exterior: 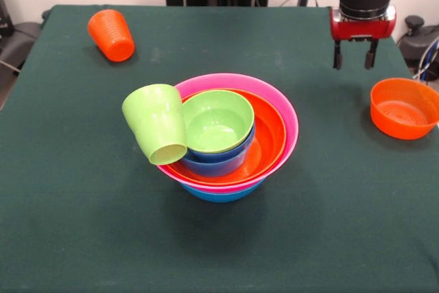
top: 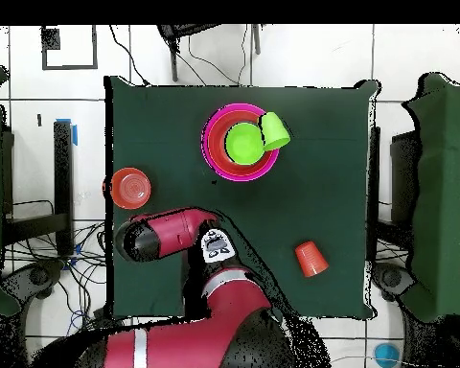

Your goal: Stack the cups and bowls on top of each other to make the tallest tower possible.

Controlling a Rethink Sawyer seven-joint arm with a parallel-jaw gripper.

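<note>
The tower (exterior: 230,142) stands mid-table: a large blue bowl (exterior: 223,193) at the bottom, then a pink bowl (exterior: 285,111), an orange bowl (exterior: 267,135), two small blue bowls (exterior: 216,161) and a small lime-green bowl (exterior: 218,121) nested inside. The lime-green cup (exterior: 156,132) leans tilted, mouth down, on the tower's left rim. The orange ribbed cup (exterior: 111,35) lies on its side at the far left. A small orange bowl (exterior: 405,108) sits at the right edge. My gripper (exterior: 354,55) hangs open and empty, above the table at the far right, behind the orange bowl. The tower (top: 241,142) shows in the overhead view.
The green cloth table (exterior: 82,224) fills the view. In the overhead view the orange cup (top: 311,258) lies near my arm (top: 167,235), and the small orange bowl (top: 130,187) sits by the table's left edge.
</note>
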